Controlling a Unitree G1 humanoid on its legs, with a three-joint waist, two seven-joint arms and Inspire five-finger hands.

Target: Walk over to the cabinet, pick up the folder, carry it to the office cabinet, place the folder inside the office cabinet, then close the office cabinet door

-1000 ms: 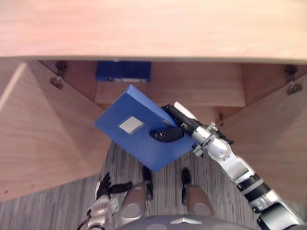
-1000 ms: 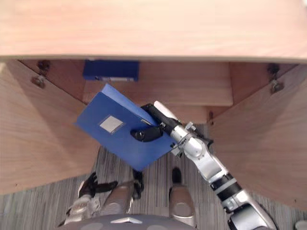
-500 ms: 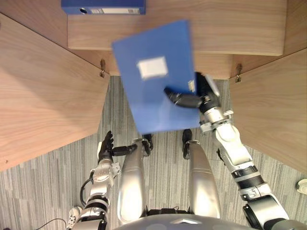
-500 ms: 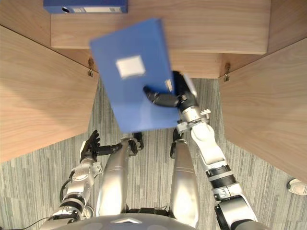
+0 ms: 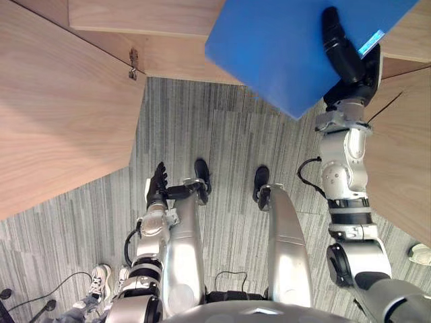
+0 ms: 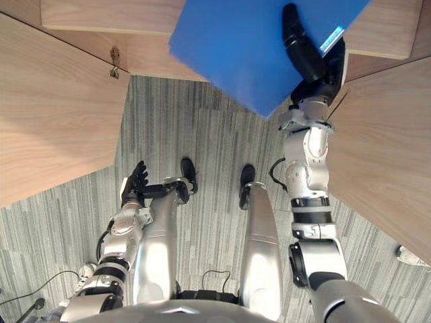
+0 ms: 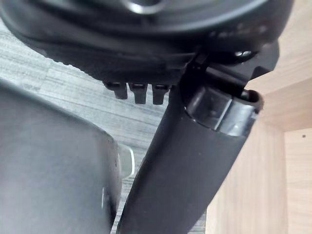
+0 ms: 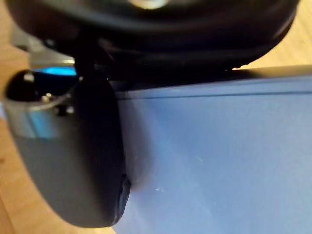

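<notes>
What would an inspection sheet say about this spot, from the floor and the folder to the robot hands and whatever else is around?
Surface: grey striped carpet floor.
Job's things: blue folder held up in front of the wooden cabinet; its left door stands open.
Clutter: small white object at the floor's edge, cannot tell what.
Robot hands: right robot hand pinches the folder, thumb across its face; left robot hand open, low at the side.
Cables: black cables on the floor.
Surroundings: person's shoes at lower left.
</notes>
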